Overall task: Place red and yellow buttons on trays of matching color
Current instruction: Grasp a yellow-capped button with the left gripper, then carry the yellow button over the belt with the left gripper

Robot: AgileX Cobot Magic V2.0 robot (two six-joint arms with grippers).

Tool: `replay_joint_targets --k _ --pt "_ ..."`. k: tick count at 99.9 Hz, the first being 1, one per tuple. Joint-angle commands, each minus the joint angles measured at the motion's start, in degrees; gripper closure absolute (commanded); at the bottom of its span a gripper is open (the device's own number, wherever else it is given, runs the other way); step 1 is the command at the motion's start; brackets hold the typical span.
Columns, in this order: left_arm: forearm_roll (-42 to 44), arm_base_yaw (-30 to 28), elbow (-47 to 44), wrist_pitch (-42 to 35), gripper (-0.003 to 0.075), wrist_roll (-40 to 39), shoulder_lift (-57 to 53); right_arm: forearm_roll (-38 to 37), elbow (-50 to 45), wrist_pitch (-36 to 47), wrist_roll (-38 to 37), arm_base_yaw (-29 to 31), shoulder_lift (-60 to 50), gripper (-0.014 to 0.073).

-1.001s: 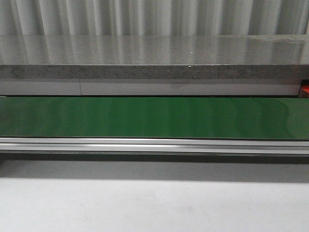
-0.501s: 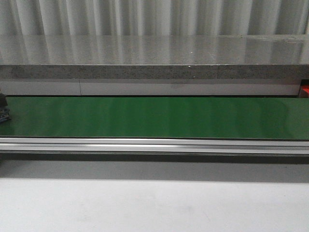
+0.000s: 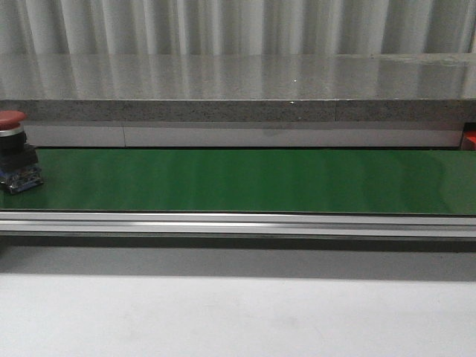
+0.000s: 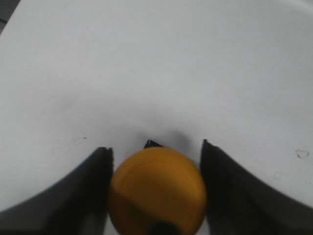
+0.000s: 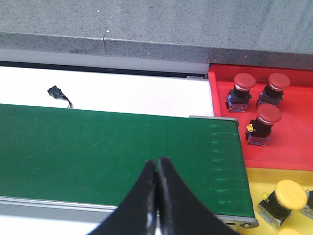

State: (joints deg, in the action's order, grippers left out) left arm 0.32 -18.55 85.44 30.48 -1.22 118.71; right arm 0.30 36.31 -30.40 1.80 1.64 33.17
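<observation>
Item 1: left pincer point(image 4: 155, 188), dark fingers closing on either side of a round yellow-capped push button point(image 4: 156, 191), over the plain white desk point(image 4: 146, 63). No tray shows near this pincer.

Item 2: right pincer point(image 5: 157, 169), fingers pressed together, holding nothing, poised over the near edge of the green conveyor belt point(image 5: 98, 147).

Item 3: red plastic tray point(image 5: 288, 142), beyond the belt's end and off to one side of the right pincer. It holds three red mushroom-capped buttons on black bodies point(image 5: 242, 90), standing upright and apart.

Item 4: yellow plastic tray point(image 5: 264, 178), adjoining the red tray, nearer the right pincer. At least one yellow-capped button point(image 5: 288, 196) sits in it; others are cut off by the picture's edge.

Item 5: red-capped button on a black and blue base point(image 3: 16, 152), upright on the belt at its far left end in the front view; not yet sorted.

Progress, as judged: well underway. Remaining: the yellow button at the left pincer and the red one on the belt.

Markings: no brand, label or legible writing visible.
</observation>
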Motion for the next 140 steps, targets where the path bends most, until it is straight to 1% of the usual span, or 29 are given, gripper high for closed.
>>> replay_joint_targets --k 1,3,8,10,23,34,45,58,74,87,108,125,140 --pt "0.19 -0.06 1.76 -2.37 0.0572 -0.14 -3.96 -0.30 1.58 4.04 0.20 -0.13 -0.04 0.0662" --pt "0.32 -0.06 1.76 -2.39 0.0603 -0.14 -4.15 -0.30 1.58 4.04 0.20 -0.13 -0.04 0.0662" --pt "0.42 -0.06 1.76 -2.31 0.0718 -0.14 -5.08 -0.30 1.58 4.04 0.20 -0.13 -0.04 0.0662" --pt "0.42 -0.06 1.76 -2.27 0.0743 -0.14 -5.57 -0.30 1.58 4.04 0.20 -0.13 -0.04 0.0662" --pt "0.42 -0.06 1.76 -0.20 0.0741 -0.04 -10.24 -0.30 1.58 4.04 0.20 -0.13 -0.04 0.0662" --pt "0.42 0.47 1.76 4.27 0.0741 -0.04 -15.66 -0.30 1.58 4.04 0.20 -0.13 -0.04 0.0662" --pt "0.42 2.49 0.96 7.57 0.0741 -0.04 -21.46 -0.30 1.58 4.04 0.20 -0.13 -0.04 0.0662" --pt "0.42 6.85 -3.10 8.13 0.0741 0.07 -29.43 -0.30 1.58 4.04 0.20 -0.13 -0.04 0.0662" --pt "0.42 12.27 -10.78 5.65 0.0741 -0.04 -37.97 -0.30 1.58 4.04 0.20 -0.13 -0.04 0.0662" --pt "-0.32 14.49 -16.28 4.89 0.0741 -0.50 -42.19 -0.30 1.58 4.04 0.20 -0.13 -0.04 0.0662" --pt "-3.55 14.86 -22.79 2.02 0.0741 -0.50 -43.30 -0.30 1.58 4.04 0.20 -0.13 -0.04 0.0662" --pt "-4.34 14.86 -28.14 -2.62 0.0741 -0.50 -43.30 -0.30 1.58 4.04 0.20 -0.13 -0.04 0.0662" --pt "-4.63 14.86 -31.09 -6.20 0.0741 -0.50 -43.30 -0.30 1.58 4.04 0.20 -0.13 -0.04 0.0662"
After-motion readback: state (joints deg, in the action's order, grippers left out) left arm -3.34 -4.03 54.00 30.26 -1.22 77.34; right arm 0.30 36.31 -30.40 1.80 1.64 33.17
